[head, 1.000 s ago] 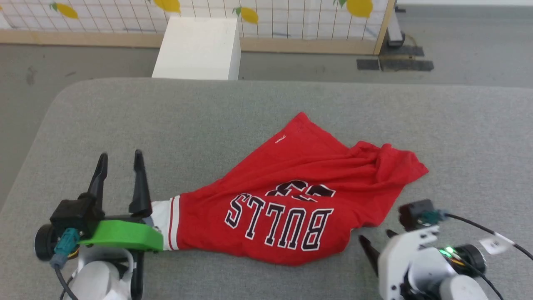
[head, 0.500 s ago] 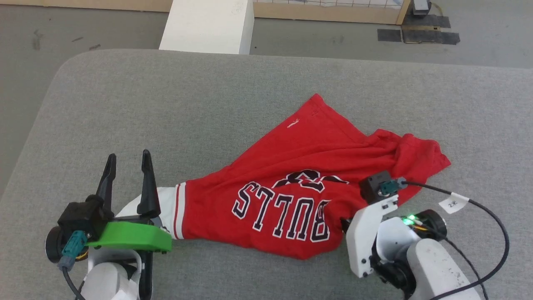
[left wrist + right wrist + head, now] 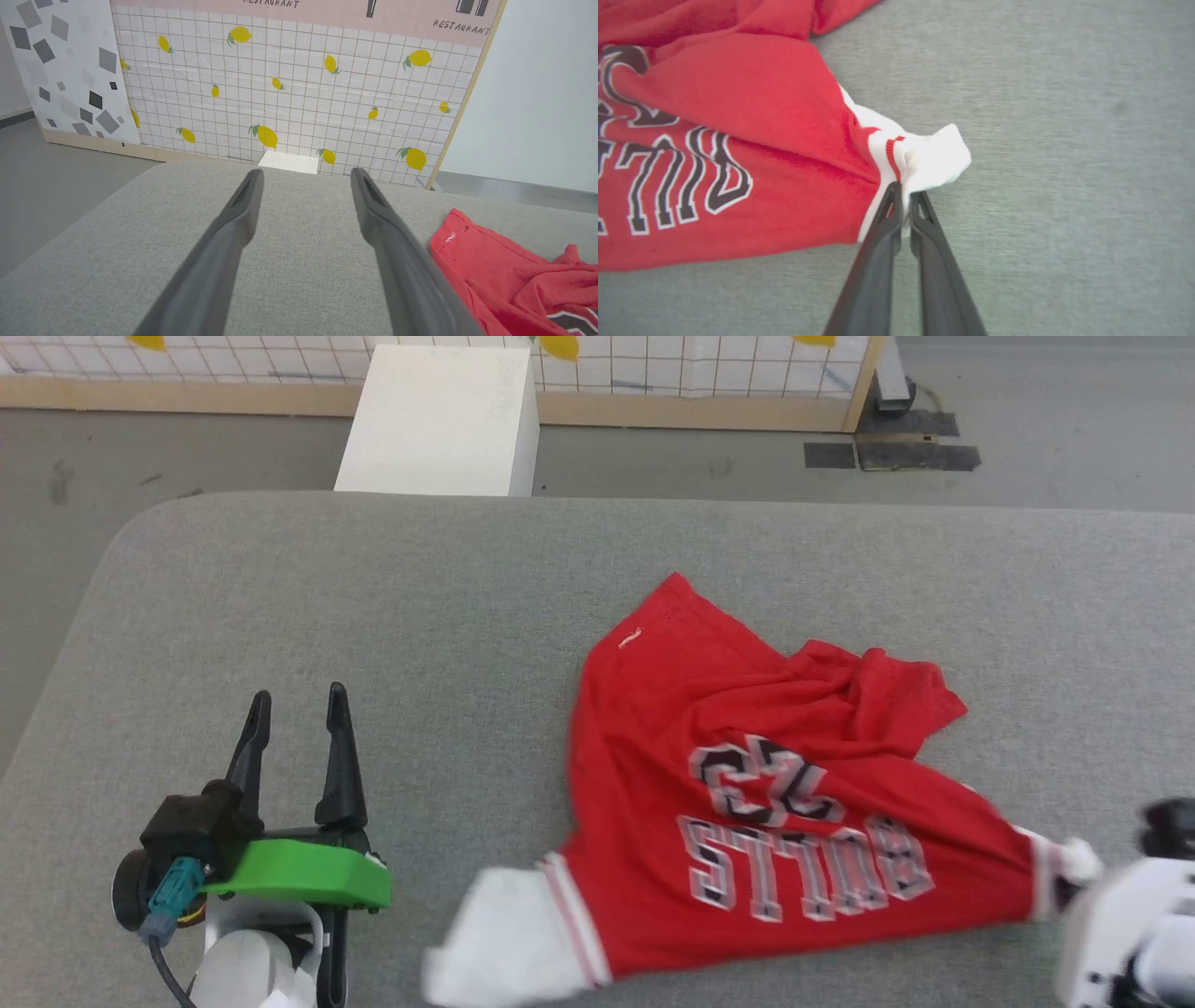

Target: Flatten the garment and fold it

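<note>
So there's 1 garment (image 3: 747, 775) here, a red jersey tee lying print side up on the grey padded table (image 3: 373, 597), right of the middle. The hem end is bunched into wrinkles toward the far right.

I'd guess it handles like any thin jersey: light, totally floppy, nothing stiff in it. It should slide fairly easily over that cloth top and wad up wherever it gets pushed. It isn't fragile, but a pinch in the middle of the body would probably just lift a tent of fabric.

Better spots, I reckon, are the edges where it's doubled up: the sleeve cuffs, the striped trim, the hem corners.

The right gripper (image 3: 906, 198) has its jaws squeezed nearly together on the right-hand white sleeve (image 3: 934, 158), right by the striped trim, and the cloth is puckered around the tips. The left gripper (image 3: 299, 695) sits over bare table with its jaws spread wide, holding nothing. The other white sleeve (image 3: 495, 933) lies loose by the near edge, a bit off to that gripper's right (blurry in the head view, so I can't say how flat it is).

Count:
- 1 shirt
- 2 white sleeves
- 2 grippers
- 1 white box (image 3: 439, 420) on the floor beyond the table
</note>
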Robot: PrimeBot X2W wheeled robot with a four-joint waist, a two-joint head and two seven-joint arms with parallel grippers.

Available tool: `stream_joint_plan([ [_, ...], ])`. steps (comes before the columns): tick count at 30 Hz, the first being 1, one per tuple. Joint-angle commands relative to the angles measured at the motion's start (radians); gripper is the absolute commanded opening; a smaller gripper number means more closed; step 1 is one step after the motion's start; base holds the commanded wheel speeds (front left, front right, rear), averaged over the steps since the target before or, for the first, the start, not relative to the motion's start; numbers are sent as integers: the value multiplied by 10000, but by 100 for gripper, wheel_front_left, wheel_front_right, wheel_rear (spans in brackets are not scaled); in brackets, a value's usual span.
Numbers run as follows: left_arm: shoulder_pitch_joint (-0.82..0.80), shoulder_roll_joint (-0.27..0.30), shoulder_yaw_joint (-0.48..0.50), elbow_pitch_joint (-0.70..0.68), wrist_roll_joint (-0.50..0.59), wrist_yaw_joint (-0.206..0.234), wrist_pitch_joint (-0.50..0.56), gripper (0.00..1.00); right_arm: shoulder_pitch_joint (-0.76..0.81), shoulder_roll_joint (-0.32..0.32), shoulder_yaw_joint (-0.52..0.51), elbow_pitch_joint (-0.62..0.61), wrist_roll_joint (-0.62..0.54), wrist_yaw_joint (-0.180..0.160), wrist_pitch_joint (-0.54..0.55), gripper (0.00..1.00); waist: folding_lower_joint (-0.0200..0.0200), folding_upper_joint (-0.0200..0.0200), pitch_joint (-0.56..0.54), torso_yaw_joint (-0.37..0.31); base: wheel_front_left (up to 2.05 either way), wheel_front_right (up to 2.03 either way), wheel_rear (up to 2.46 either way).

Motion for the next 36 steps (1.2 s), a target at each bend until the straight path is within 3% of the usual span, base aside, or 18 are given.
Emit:
stream_joint_plan([
  [1,62,-75,52,38,48,-61,-75,100,219,114,-420,-234,-268,-15,197,0,0,0,-41,-69,0,0,0],
  [5,126,-125,120,138,66,-133,-76,100,348,449,-1371,-583,-404,-15,292,0,0,0,-90,-209,0,0,0],
  [6,135,-136,124,180,69,-156,-76,100,325,507,-1506,-627,-404,-15,179,15,0,0,-94,-237,0,0,0],
  [7,133,-146,115,224,67,-175,-76,100,310,542,-1593,-633,-352,-15,101,94,0,0,-95,-260,0,0,0],
  [8,118,-158,90,283,62,-202,-76,100,281,571,-1689,-682,-313,-15,-105,100,0,0,-109,-288,0,0,0],
  [13,-206,-227,-143,683,-320,-318,-14,100,-100,605,-2365,-774,408,-15,-1637,100,0,0,-124,-474,0,0,0],
  [17,-1081,-277,-729,989,-817,-438,836,100,-240,608,-2696,-621,442,-15,-2422,100,0,0,-104,-659,0,0,0],
  [24,-2947,-319,-2222,2294,-1539,-254,5157,100,-341,609,-2589,-491,368,-15,-2639,100,0,0,87,-1017,0,0,0],
  [28,-3881,-323,-3162,3281,-1331,-124,7475,100,-400,610,-2441,-408,444,-15,-2707,100,0,0,332,-1203,0,0,0],
  [31,-4371,-326,-3648,3870,-1359,-212,8541,100,-484,610,-2328,-341,498,-15,-2788,100,0,0,541,-1378,0,0,0],
  [36,-4765,-328,-4260,4719,-1231,-318,9066,100,-628,610,-2142,-173,553,-15,-2963,100,0,0,895,-1685,0,0,0],
])
